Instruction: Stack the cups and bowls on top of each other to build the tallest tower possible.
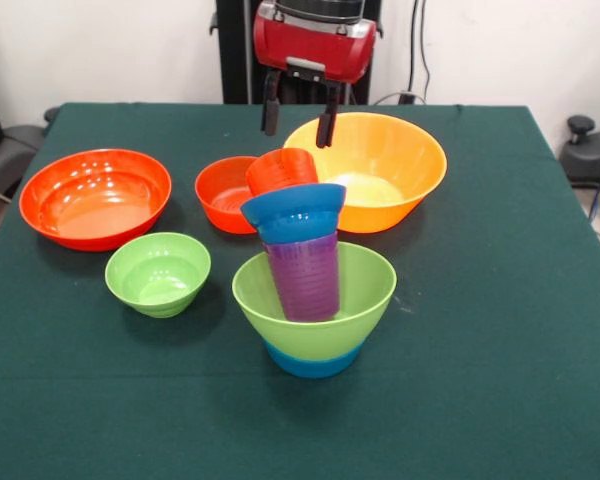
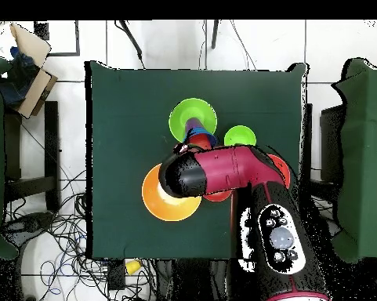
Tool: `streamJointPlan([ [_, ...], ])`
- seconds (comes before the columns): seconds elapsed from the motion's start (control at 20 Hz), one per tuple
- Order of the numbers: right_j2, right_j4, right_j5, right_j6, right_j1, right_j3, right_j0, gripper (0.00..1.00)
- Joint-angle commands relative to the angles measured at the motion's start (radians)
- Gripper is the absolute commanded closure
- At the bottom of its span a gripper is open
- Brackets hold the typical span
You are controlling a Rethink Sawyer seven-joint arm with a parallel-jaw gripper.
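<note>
Four pieces make up the tower [image 1: 313,290] near the front middle of the green worktop [image 1: 500,300]: a light blue bowl [image 1: 313,360] at the base, a light green bowl [image 1: 365,290] nested in it, a purple cup [image 1: 305,275] standing inside that and leaning a little, and a dark blue bowl [image 1: 293,210] sitting tilted on the cup's top. An orange-red cup [image 1: 280,170] shows just behind the dark blue bowl, tipped, with its outer wall toward the camera; whether it rests on the tower or on the medium red-orange bowl [image 1: 218,195] behind cannot be told. The gripper [image 1: 299,115] hangs above and behind the tower, its two dark fingers [image 1: 271,103] spread apart and holding nothing, with the orange-red cup just below them and not touched. The large yellow-orange bowl [image 1: 390,165] stands to the right of the gripper in the front view, the large red-orange bowl [image 1: 95,197] well off to the left, and a small light green bowl [image 1: 158,272] beside the tower on its left. From overhead the red arm [image 2: 230,168] covers the gripper and reaches across the yellow-orange bowl [image 2: 164,205], while the tower's green rim [image 2: 179,117] lies just beyond it.
</note>
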Motion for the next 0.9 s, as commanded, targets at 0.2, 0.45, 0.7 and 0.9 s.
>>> streamJointPlan([
  [0.2, -0.033, -0.088, -0.158, 0.026, 0.035, 0.125, 0.029, 0.00],
  [0.45, -0.034, -0.088, -0.220, 0.014, 0.054, 0.119, 0.025, 0.00],
  [0.7, 0.018, -0.060, -0.287, -0.002, 0.065, 0.132, 0.001, 0.00],
  [0.9, -0.009, -0.066, -0.338, 0.020, 0.064, 0.123, 0.025, 0.00],
])
